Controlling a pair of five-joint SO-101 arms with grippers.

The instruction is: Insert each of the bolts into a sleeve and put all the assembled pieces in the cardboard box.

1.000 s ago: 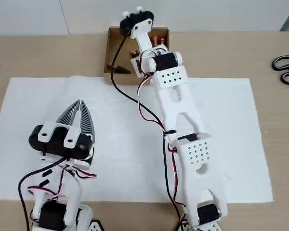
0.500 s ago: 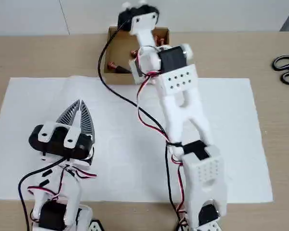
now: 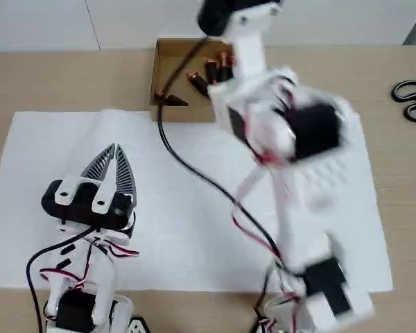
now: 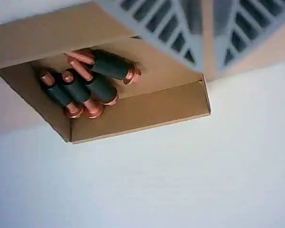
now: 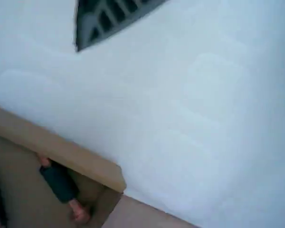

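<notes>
From where I stand over the table, the cardboard box sits at the far edge of the white paper, with five assembled pieces lying inside it. The right arm rears up over the box. The left gripper hangs low over the paper, well apart from the box, closed on nothing. One pair of scissors lies off to the side.

The left wrist view shows four of them, each a dark sleeve on a copper-coloured bolt. They look small, light and stiff, and round enough to roll. I'd pinch across the sleeve's middle.

In the right wrist view, a box corner shows one piece and part of a second. Whether the right gripper is open or closed I cannot tell.
</notes>
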